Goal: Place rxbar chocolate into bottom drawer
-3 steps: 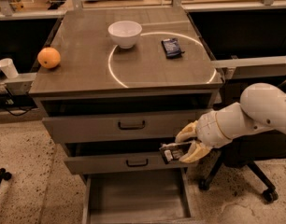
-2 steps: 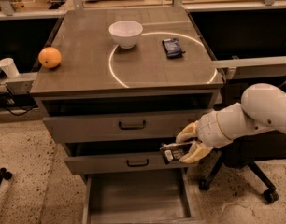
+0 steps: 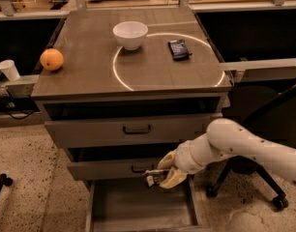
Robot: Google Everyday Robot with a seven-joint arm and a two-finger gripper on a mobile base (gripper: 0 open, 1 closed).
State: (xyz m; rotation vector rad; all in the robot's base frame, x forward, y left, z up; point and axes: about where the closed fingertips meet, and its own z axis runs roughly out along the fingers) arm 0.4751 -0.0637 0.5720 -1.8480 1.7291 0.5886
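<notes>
My gripper [image 3: 163,175] hangs at the right front of the cabinet, just below the middle drawer's front and above the back of the open bottom drawer [image 3: 138,208]. It is shut on the rxbar chocolate [image 3: 152,179], a dark bar held level. Much of the bar, with a white patch on it, sticks out to the left; the rest is hidden between the cream fingers [image 3: 174,180]. The bottom drawer is pulled out, and its plain grey floor shows nothing on it.
On the cabinet top are a white bowl [image 3: 130,34], a dark blue packet [image 3: 179,49] and an orange [image 3: 51,59]. The top drawer [image 3: 133,129] and middle drawer [image 3: 109,169] stand slightly out. A white cup [image 3: 10,69] is at left, and an office chair base [image 3: 264,187] at right.
My gripper has moved down and to the left with the bar, from beside the middle drawer to over the open bottom drawer. The things on the cabinet top have not moved.
</notes>
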